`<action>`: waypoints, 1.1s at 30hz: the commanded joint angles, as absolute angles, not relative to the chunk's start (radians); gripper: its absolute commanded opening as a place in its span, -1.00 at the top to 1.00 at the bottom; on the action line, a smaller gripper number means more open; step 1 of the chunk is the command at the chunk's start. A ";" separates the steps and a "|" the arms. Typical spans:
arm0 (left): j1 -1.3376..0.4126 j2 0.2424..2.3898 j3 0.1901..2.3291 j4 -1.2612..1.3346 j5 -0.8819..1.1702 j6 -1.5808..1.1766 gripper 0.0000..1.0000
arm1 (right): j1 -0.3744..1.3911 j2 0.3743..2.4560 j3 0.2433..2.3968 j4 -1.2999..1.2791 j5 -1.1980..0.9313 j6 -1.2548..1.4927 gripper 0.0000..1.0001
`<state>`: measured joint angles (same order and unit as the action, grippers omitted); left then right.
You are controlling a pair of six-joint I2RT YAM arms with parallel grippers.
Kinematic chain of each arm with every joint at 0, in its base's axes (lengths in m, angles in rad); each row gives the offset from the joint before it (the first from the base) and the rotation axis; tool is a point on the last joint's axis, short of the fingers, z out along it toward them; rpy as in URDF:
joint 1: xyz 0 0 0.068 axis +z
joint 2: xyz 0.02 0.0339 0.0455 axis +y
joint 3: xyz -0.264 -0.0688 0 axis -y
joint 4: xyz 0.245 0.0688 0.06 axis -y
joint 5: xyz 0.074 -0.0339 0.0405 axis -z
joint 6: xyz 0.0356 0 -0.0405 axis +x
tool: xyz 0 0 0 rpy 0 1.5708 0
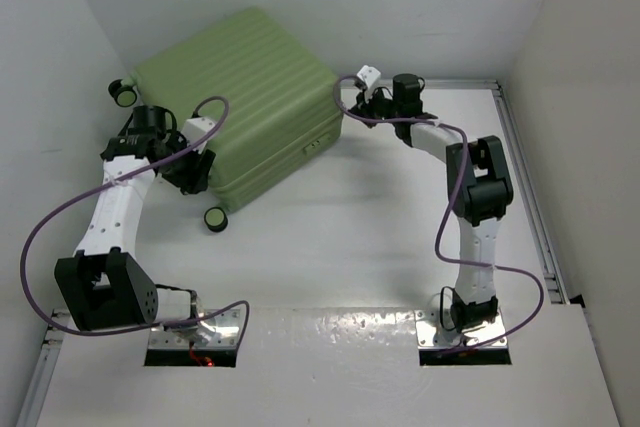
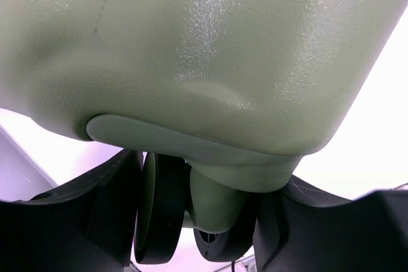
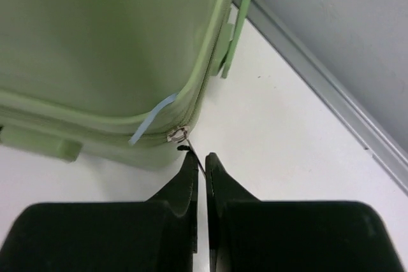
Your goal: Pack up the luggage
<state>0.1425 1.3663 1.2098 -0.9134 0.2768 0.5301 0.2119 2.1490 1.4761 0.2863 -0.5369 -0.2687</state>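
The luggage lies shut on the table at the back left, ribbed green shell up. My left gripper is at its near-left corner. In the left wrist view the shell fills the top, and my left gripper stands open with a finger close on each side of a black double wheel. My right gripper is at the luggage's right corner. There it is shut on the thin zipper pull at the seam. A pale blue strip sticks out of the zip.
Two more black wheels stick out of the luggage's left side. White walls close in the table on the left, back and right. A metal rail runs along the right edge, and the same rail shows near the right gripper.
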 commanded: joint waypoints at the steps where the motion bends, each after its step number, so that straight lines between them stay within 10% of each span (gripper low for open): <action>1: 0.189 1.517 1.194 -0.143 -0.225 0.476 1.00 | 0.084 2.230 1.554 0.391 -0.188 -0.331 1.00; 15: 0.149 1.635 1.322 -0.143 -0.287 0.359 1.00 | 0.052 2.621 1.925 0.891 -0.630 0.240 1.00; 33: 0.167 1.890 1.710 -0.333 -0.308 0.529 1.00 | 0.212 2.775 2.112 1.121 -0.627 0.496 1.00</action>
